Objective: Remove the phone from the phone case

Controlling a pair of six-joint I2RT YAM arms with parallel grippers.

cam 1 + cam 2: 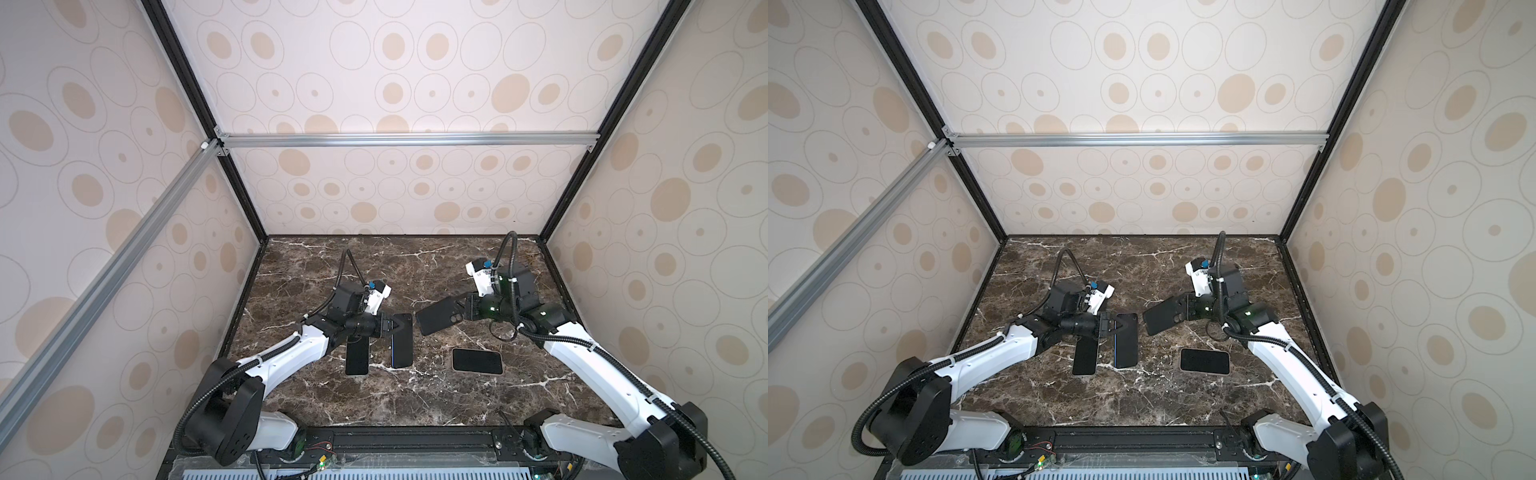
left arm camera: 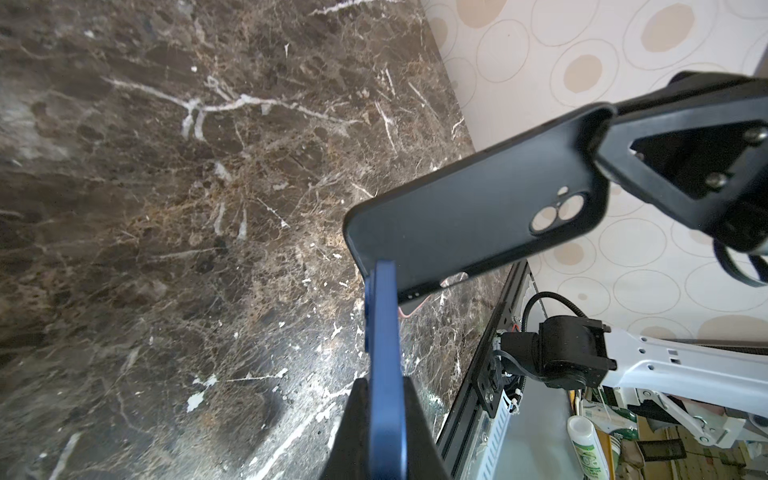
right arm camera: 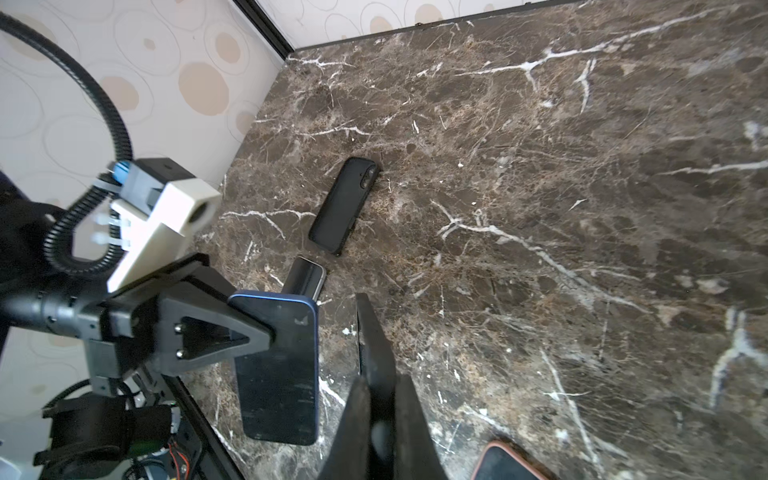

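Marbled desk (image 1: 374,266) centre, mid-air: left fingers (image 1: 394,327) clamped on the blue phone (image 1: 402,349), right fingers (image 2: 648,162) clamped on the empty case (image 1: 438,318), just apart. Best set both down gently, clear of the lying phones (image 1: 477,360).

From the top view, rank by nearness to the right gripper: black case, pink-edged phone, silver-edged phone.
1. black case: held in the right gripper.
2. pink-edged phone: on the table, right side.
3. silver-edged phone: on the table, under the left arm.
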